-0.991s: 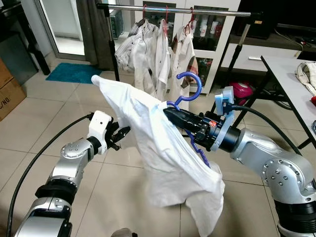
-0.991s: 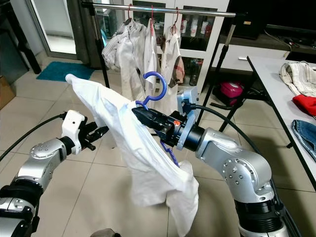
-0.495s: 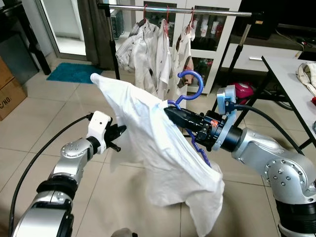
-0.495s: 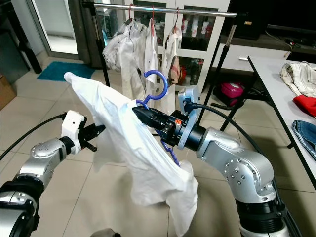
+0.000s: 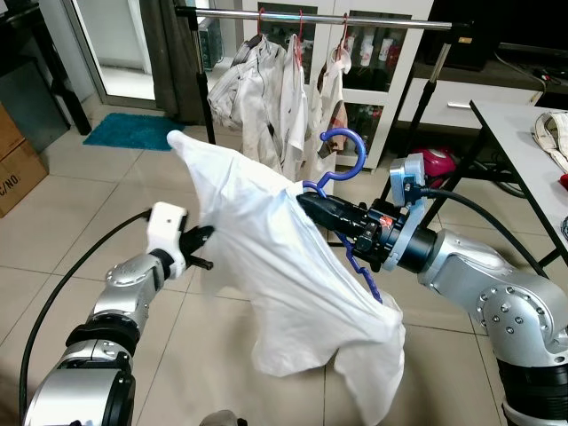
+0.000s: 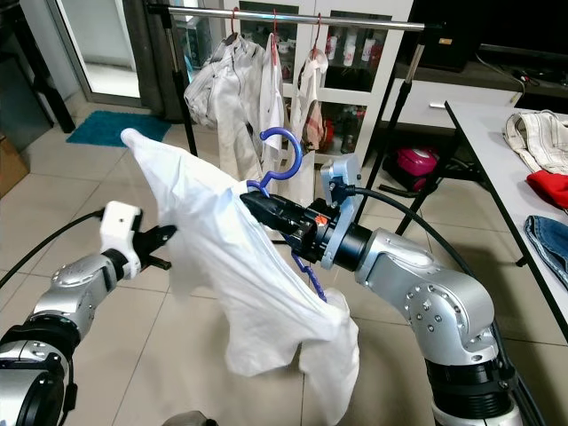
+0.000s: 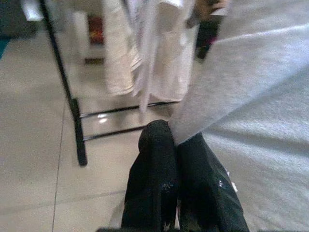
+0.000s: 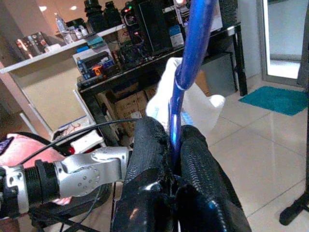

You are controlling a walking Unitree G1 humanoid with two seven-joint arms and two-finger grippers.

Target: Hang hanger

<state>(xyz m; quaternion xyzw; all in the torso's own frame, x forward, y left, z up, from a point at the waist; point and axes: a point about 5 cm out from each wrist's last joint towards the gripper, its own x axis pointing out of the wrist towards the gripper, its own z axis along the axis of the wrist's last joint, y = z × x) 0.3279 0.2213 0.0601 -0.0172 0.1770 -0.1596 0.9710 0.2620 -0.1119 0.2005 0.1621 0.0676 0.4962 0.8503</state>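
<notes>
right pincer (image 5: 306, 201): clamped on the blue hanger (image 5: 342, 158) at its neck | left pincer (image 5: 202, 238): fingers together, at the white shirt (image 5: 293, 284) edge | hanger: held well below the rail (image 5: 319, 17) | advice: raise hook upright, over bare rail beside hung clothes (image 5: 284, 98)

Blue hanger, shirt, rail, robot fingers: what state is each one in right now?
Blue hanger: held up, not yet on the rail.
White shirt: draped on it, pulled sideways at its edge.
Rail: carries three hung garments.
Right gripper: fingers shut on hanger.
Left gripper: fingers pinching shirt's edge.
</notes>
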